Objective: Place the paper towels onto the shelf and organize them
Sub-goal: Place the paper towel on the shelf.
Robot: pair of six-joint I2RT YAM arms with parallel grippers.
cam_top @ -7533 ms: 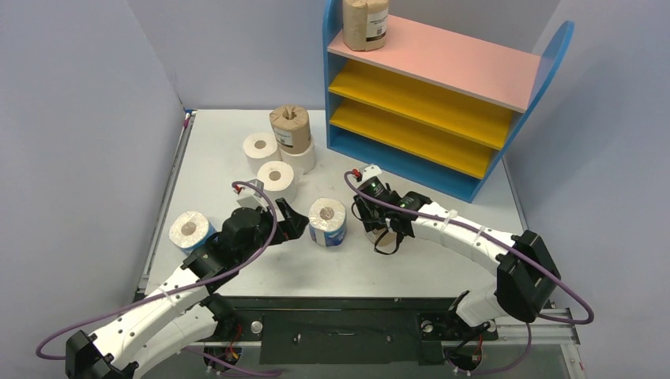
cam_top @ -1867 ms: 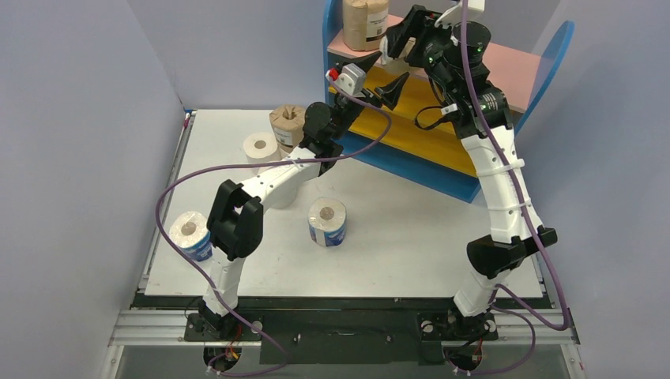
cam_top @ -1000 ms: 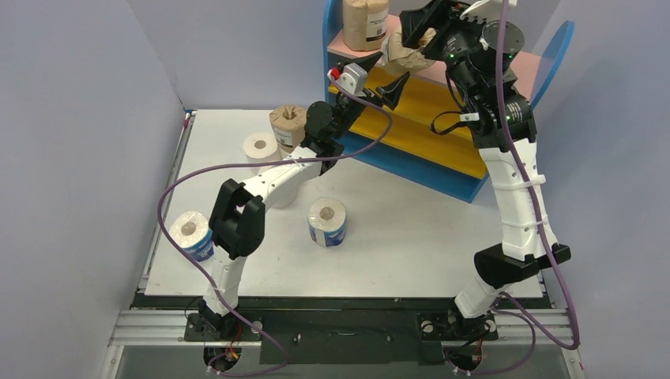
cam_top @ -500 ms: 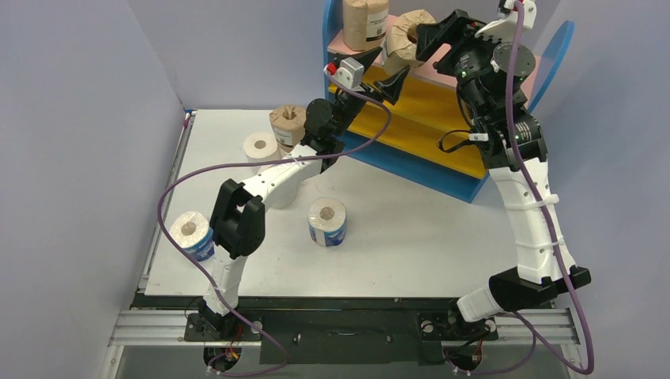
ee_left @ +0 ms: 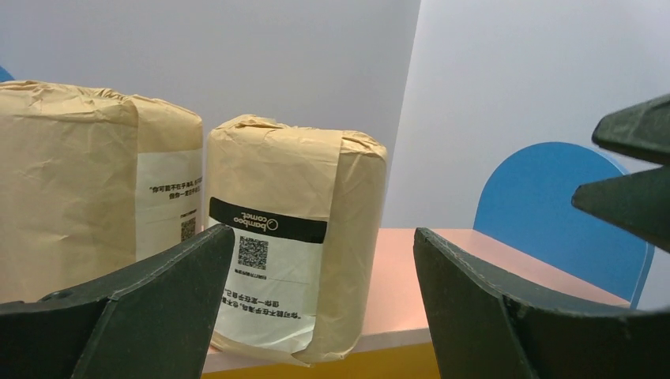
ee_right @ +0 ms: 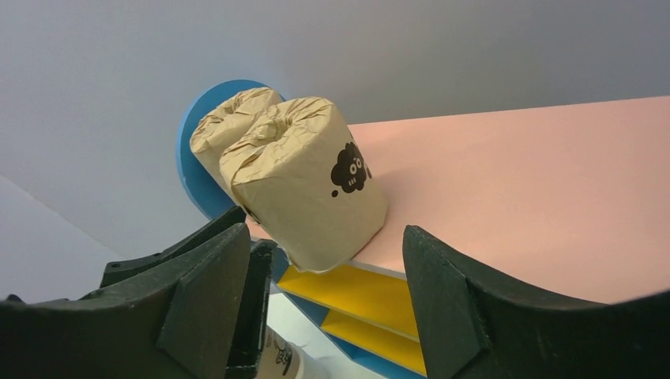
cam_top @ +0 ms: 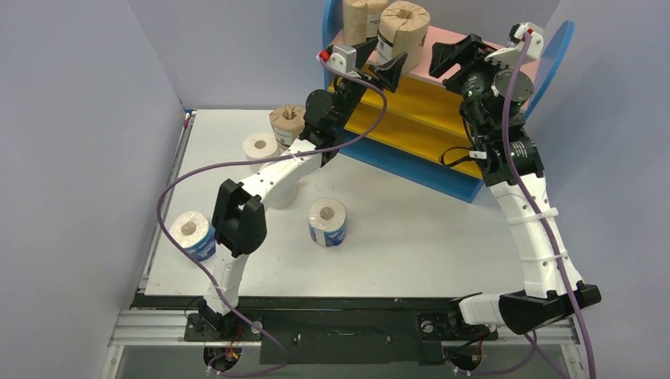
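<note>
Brown-wrapped roll (cam_top: 404, 30) stands upright on the pink top board (ee_right: 553, 174) of the shelf (cam_top: 411, 134). Its paper is crinkled and tucked in at the core, w/ a white label, black band and QR code (cartoon cloud on the other side). It's just beside, poss. touching, a second brown roll (cam_top: 357, 17). Left gripper (cam_top: 382, 57) and right gripper (cam_top: 458, 55) are nearby, both spread wide, holding nothing.

White bench (cam_top: 419, 237), matte top. Pale lavender-grey walls (cam_top: 79, 118) close it in at left, back and right (same backdrop in both wrist views). Aluminium rail (cam_top: 150, 325) along near edge; black plate (cam_top: 340, 332) mid-rail.
</note>
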